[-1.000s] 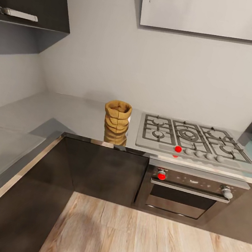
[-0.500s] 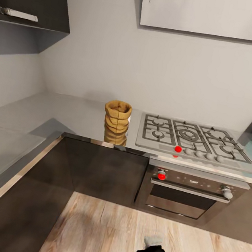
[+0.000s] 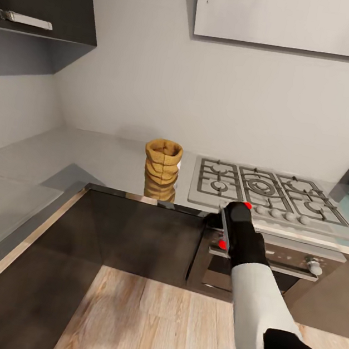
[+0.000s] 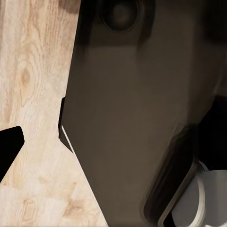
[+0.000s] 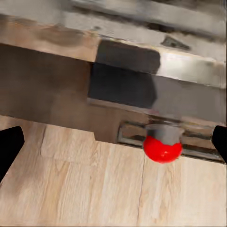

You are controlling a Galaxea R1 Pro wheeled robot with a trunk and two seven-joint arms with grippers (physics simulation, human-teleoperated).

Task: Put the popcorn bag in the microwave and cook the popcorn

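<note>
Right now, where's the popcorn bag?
Head view, left of centre: the popcorn bag stands upright on the countertop, just left of the gas hob.

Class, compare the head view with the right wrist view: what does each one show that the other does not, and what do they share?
Head view alone: the popcorn bag standing on the countertop beside the gas hob, a mint-blue corner at the right edge, and the right arm raised in front of the oven.

Right wrist view alone: a close look between the right gripper's dark fingertips, spread wide apart.

Shared: the red oven knob, the oven front and the wooden floor.
</note>
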